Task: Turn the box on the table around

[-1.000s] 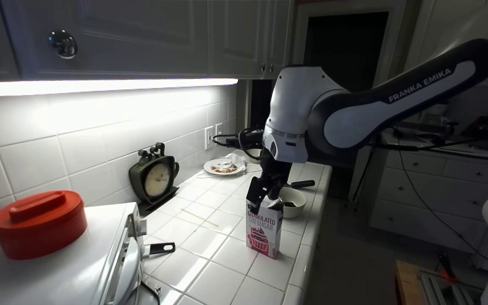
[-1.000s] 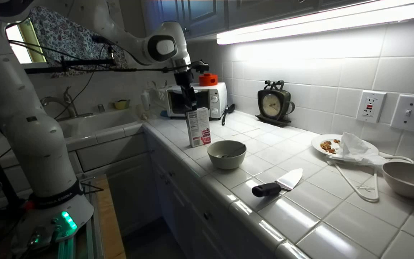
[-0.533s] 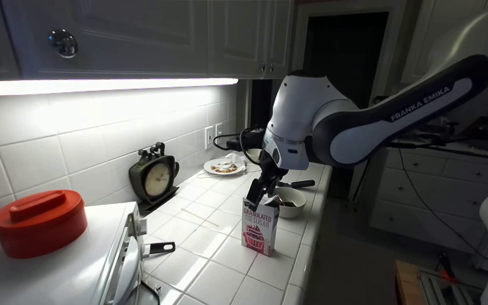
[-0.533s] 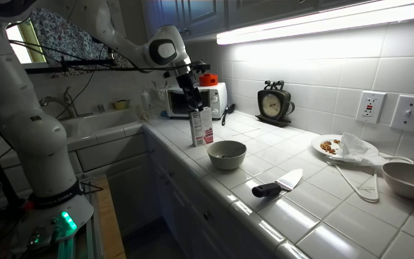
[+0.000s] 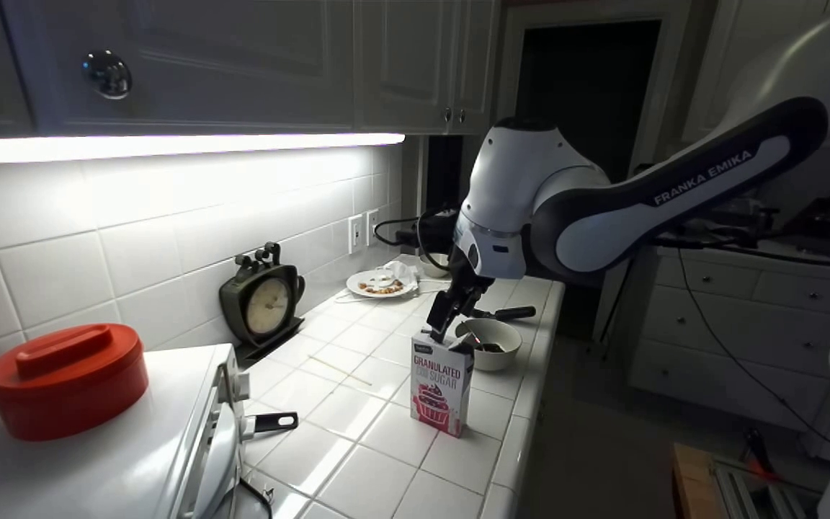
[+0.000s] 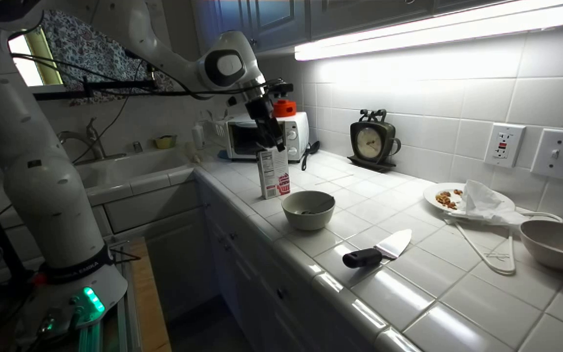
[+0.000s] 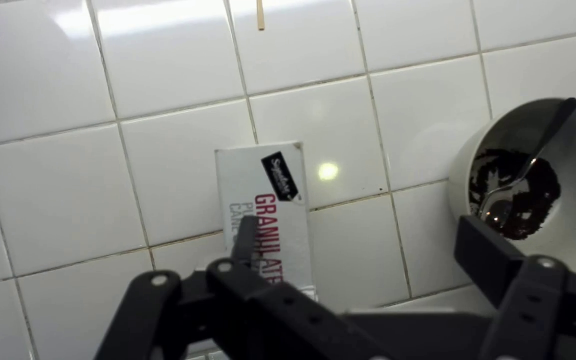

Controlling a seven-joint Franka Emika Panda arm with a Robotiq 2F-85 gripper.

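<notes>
- By the tube lamp [image 5: 192, 144] under the cabinets [image 5: 242, 65], the tiled wall [image 5: 170, 241] is strongly lit, partly whitened by glare.
- The floor [image 5: 595, 447] is left in deep shadow.
- On the glossy tabletop [image 5: 339, 418], long bright streaks [image 6: 401, 282] are reflected.
- In the wrist view, a yellowish spot [image 7: 328, 171] is mirrored, and the gripper [image 7: 360, 245] is slightly blurred.

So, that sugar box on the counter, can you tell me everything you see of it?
The sugar box is a white carton, apparently cardboard, upright and taller than wide. Its front shows red GRANULATED lettering, a red-pink cupcake picture and a black label near the top; other faces carry fine print. It stands on the tiled counter near the edge, beside but apart from a bowl. The open end effector is over the box, partly hiding its top; whether they touch is unclear.
</notes>
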